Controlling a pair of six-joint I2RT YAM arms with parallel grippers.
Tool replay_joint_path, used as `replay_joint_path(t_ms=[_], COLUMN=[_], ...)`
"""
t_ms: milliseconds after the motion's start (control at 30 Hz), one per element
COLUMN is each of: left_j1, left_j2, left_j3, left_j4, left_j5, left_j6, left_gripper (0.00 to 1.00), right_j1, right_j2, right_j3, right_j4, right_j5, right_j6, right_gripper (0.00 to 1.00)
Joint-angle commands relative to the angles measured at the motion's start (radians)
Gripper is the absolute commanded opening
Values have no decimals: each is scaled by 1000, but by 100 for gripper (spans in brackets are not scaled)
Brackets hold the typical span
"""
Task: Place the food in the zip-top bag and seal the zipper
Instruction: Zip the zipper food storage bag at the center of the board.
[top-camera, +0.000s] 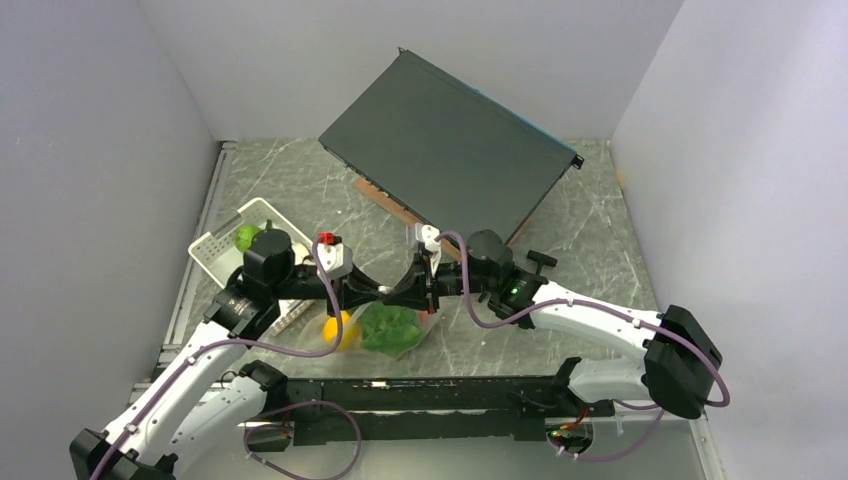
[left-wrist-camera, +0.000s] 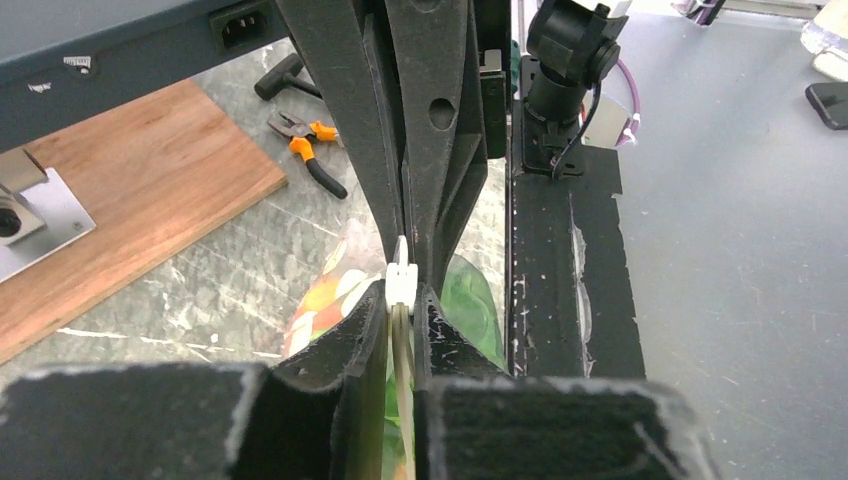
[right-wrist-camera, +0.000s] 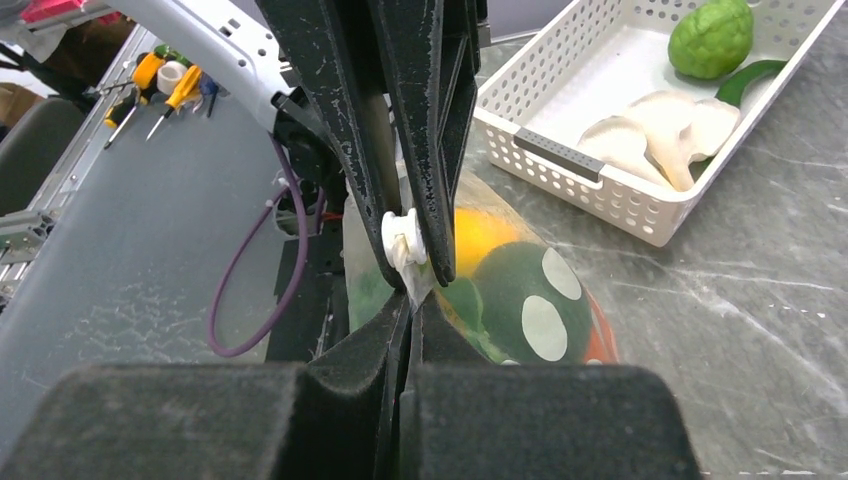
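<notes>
The clear zip-top bag (top-camera: 392, 332) hangs between the two grippers, which meet tip to tip. Leafy lettuce (top-camera: 390, 328) and a yellow-orange fruit (top-camera: 338, 328) lie inside it. My left gripper (left-wrist-camera: 402, 305) is shut on the zipper strip (left-wrist-camera: 403, 345), its tips at the white slider (left-wrist-camera: 401, 284). My right gripper (right-wrist-camera: 412, 300) is shut on the bag's top edge just past the slider (right-wrist-camera: 404, 238). A bumpy green fruit (right-wrist-camera: 712, 38), white mushrooms (right-wrist-camera: 660, 135) and a dark-green cucumber (right-wrist-camera: 750, 80) lie in the white basket (right-wrist-camera: 570, 160).
The white basket (top-camera: 222, 250) stands left of the bag. A large dark flat case (top-camera: 450, 150) leans at the back, with a wooden board (left-wrist-camera: 130, 190) and orange-handled pliers (left-wrist-camera: 310, 150) near it. A black rail (top-camera: 430, 395) runs along the near edge.
</notes>
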Motion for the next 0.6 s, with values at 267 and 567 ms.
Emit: replay_joint_path(t_ms=[267, 567], left_j1=[6, 8], left_j2=[-41, -73], left_j3=[10, -8], left_j4=[31, 57], left_j5=[37, 40], left_j6=[9, -1], left_gripper=[13, 29], right_j1=[23, 22], right_j2=[-35, -34], right_j3=[49, 42], right_j4=[1, 15], right_j5=[20, 24], right_j6=[-72, -65], right_gripper=[0, 0])
